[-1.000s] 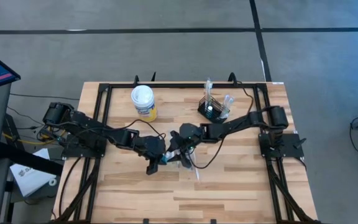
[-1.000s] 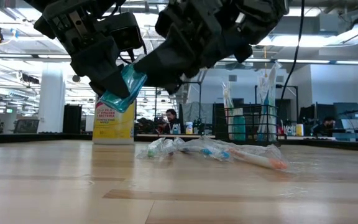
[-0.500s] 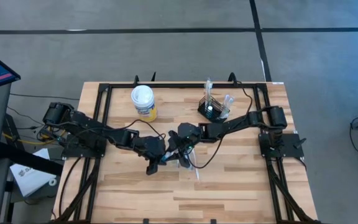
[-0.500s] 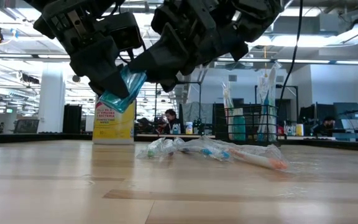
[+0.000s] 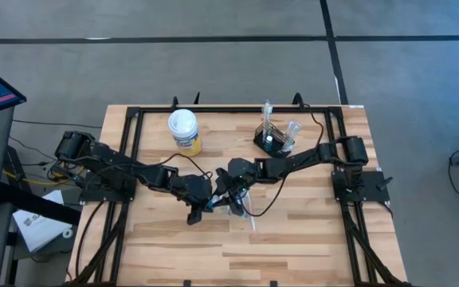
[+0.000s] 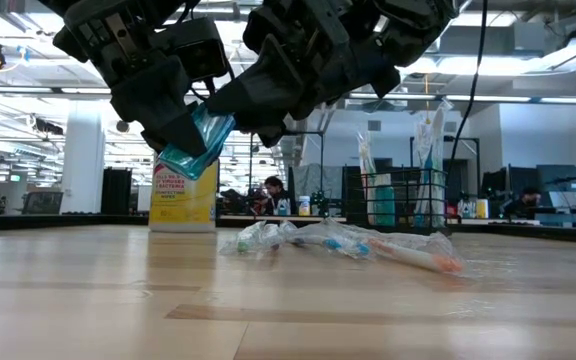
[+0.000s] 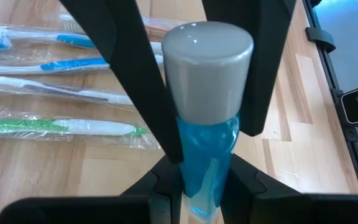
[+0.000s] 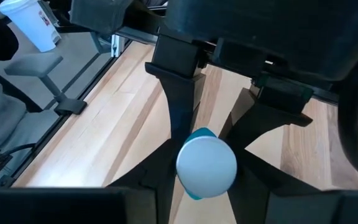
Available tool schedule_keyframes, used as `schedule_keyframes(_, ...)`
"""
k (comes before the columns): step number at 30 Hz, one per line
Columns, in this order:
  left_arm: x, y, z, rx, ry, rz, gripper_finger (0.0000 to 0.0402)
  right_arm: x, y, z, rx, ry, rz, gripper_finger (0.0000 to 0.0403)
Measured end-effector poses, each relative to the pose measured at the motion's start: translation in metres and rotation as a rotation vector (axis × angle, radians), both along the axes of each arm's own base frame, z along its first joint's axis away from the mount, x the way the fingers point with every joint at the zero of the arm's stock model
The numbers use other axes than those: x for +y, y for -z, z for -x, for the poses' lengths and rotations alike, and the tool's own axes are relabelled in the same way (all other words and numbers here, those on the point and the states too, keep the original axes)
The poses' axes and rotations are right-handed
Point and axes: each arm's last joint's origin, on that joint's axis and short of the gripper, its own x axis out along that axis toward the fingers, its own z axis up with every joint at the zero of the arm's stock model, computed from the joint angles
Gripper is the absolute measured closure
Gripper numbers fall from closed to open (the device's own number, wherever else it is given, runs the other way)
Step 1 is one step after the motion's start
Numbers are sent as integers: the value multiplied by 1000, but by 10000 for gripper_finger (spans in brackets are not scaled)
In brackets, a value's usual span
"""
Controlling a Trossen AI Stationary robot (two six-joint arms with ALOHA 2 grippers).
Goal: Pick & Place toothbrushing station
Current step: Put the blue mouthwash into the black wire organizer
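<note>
Above the middle of the table (image 5: 293, 239), the left gripper (image 6: 183, 140) pinches a blue tube (image 7: 207, 149) with a white cap. The right gripper (image 5: 231, 191) meets it there, its fingers (image 8: 179, 112) closed on the cap end. Wrapped toothbrushes (image 6: 368, 245) lie on the wood below. The caddy (image 5: 273, 139) stands at the table's far side, right of a canister (image 5: 183, 131), already holding brushes. Being wire mesh, it is likely light and stiff; its rim looks the safest hold.
</note>
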Motion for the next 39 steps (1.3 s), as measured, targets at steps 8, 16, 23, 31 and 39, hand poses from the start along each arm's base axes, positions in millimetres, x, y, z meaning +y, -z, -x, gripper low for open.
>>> schedule_keyframes(8,0,0,0,1,0,-1,338,0,1,0,-1,-2,0,285)
schedule_keyframes(16,0,1,0,3,-1,-2,338,0,2,0,2,-4,5,294)
schedule_keyframes(23,0,1,0,3,-3,-4,338,0,3,0,7,-5,8,319)
schedule_keyframes(31,0,1,0,0,6,-16,319,0,3,0,-4,-14,22,319)
schedule_keyframes(39,0,0,0,-9,16,-17,298,1,1,1,-6,-31,22,319)
